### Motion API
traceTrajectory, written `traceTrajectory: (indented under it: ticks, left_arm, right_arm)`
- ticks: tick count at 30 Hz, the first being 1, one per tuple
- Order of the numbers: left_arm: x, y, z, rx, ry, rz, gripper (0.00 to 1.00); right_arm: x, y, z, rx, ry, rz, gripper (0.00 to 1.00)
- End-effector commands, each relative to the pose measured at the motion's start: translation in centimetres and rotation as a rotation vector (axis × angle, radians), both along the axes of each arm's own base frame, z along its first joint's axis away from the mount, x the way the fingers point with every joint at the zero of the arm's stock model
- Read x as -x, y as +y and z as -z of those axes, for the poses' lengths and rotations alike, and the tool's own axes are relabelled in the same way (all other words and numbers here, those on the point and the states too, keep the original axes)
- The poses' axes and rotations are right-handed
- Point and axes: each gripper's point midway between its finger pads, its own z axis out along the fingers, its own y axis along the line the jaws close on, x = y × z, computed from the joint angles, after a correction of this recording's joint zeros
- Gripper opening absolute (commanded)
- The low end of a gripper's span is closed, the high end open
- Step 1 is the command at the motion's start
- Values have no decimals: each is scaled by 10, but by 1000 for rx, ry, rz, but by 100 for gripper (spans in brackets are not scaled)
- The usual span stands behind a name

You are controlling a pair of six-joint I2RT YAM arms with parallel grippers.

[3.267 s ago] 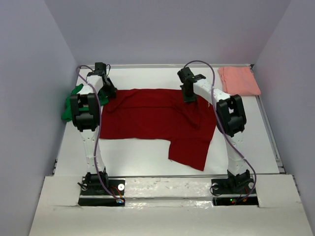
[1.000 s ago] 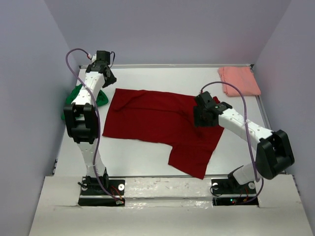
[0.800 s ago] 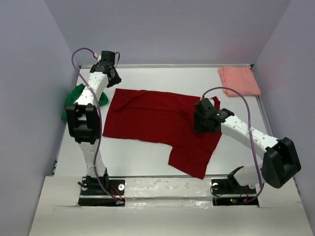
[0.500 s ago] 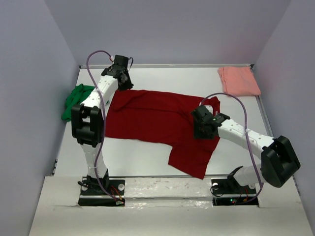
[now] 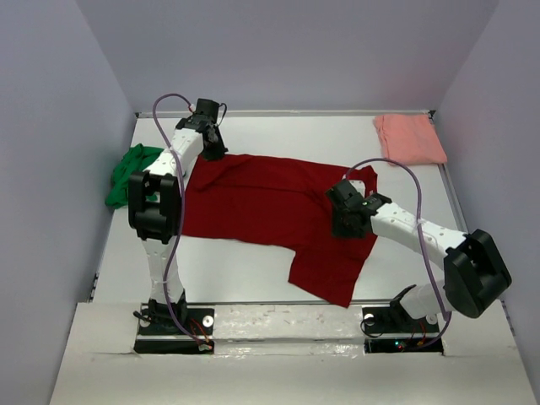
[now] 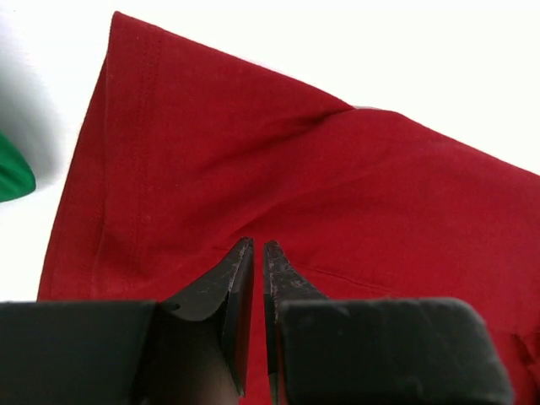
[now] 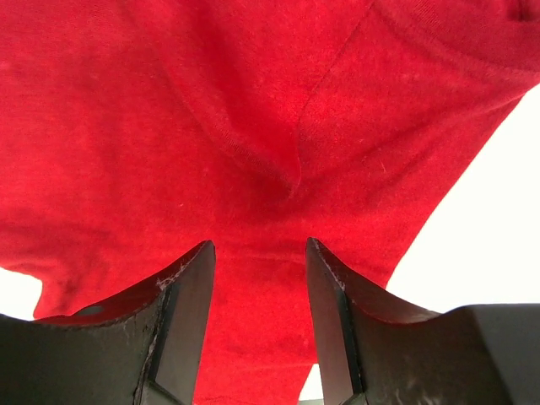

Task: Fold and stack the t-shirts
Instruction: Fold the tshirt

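Three shirts lie unstacked: dark red shirt [image 5: 270,207] spread beneath both claws, left claw [image 6: 257,245] at a narrow slit, right claw [image 7: 257,249] half-wide, green shirt [image 5: 126,173] bunched left of the left claw, pink shirt [image 5: 409,139] beyond the right, folding seemingly barely begun.

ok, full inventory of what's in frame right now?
dark red t-shirt: 1, dark red, spread out mid-table
green t-shirt: 1, bright green, bunched at the table's left edge
pink t-shirt: 1, salmon pink, looks folded, far right corner
table: 1, white, under all three shirts
cables: 2, purple, one looping along each arm
arms: 2, white and black, bases at the near edge
left fingers: 2, black, almost together over the red shirt's far left corner; any pinch on cloth unclear
right fingers: 2, black, apart, straddling a crease on the red shirt's right side
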Motion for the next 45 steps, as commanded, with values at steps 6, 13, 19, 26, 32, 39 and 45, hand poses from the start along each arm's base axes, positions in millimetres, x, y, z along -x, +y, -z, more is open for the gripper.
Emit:
traceTrajectory:
  ticks: [6, 13, 19, 26, 32, 39, 45]
  left_arm:
    - [-3, -5, -58, 32, -116, 26, 20]
    - [0, -10, -77, 56, -154, 56, 20]
    - [10, -14, -86, 73, -165, 89, 20]
    - [18, -17, -97, 90, -202, 112, 20]
    - [20, -19, -97, 100, -199, 126, 20]
    - [21, -25, -94, 115, -198, 144, 20]
    - [24, -30, -87, 114, -183, 159, 20]
  right_arm:
    - [-16, 8, 3, 4, -18, 61, 53]
    - [-29, 7, 8, 61, -21, 65, 53]
    - [-37, 11, 11, 66, -22, 93, 52]
    - [-42, 13, 16, 76, -19, 120, 37]
    - [-41, 11, 22, 93, -4, 138, 0]
    - [-61, -5, -4, 174, -112, 213, 0]
    - [-92, -8, -42, 248, -223, 254, 0]
